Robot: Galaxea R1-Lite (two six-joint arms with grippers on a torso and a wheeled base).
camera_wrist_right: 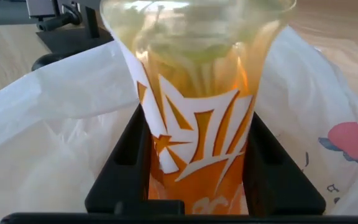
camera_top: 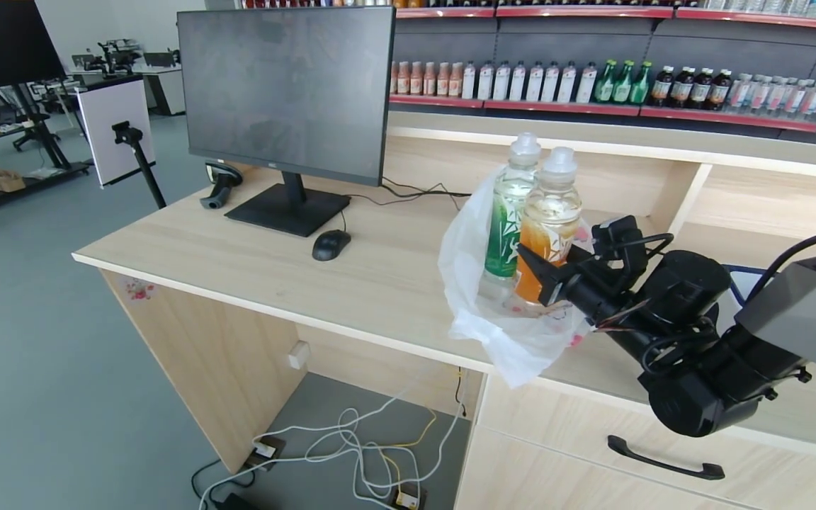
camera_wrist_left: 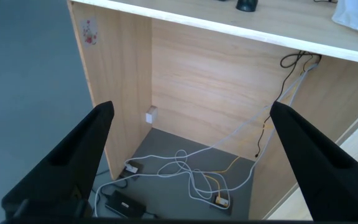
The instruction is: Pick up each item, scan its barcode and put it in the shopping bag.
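We see the wooden counter [camera_top: 380,276] bearing the white shopping bag [camera_top: 465,248], a green-labelled bottle [camera_top: 506,212] upright inside. Beside it our right gripper [camera_wrist_right: 197,186] is releasing the orange-labelled bottle [camera_top: 553,212]. Our left gripper [camera_wrist_left: 191,143] hangs spread, facing the counter's underside.

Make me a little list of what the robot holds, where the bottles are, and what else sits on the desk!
Right gripper: opening around the orange-label bottle
Left gripper: open, low, facing the space under the desk
Orange bottle's place: upright in the shopping bag
Green-label bottle: upright in the bag, beside the orange one
Shopping bag: white plastic, on the desk near its front edge
Also on the desk: monitor, mouse, scanner
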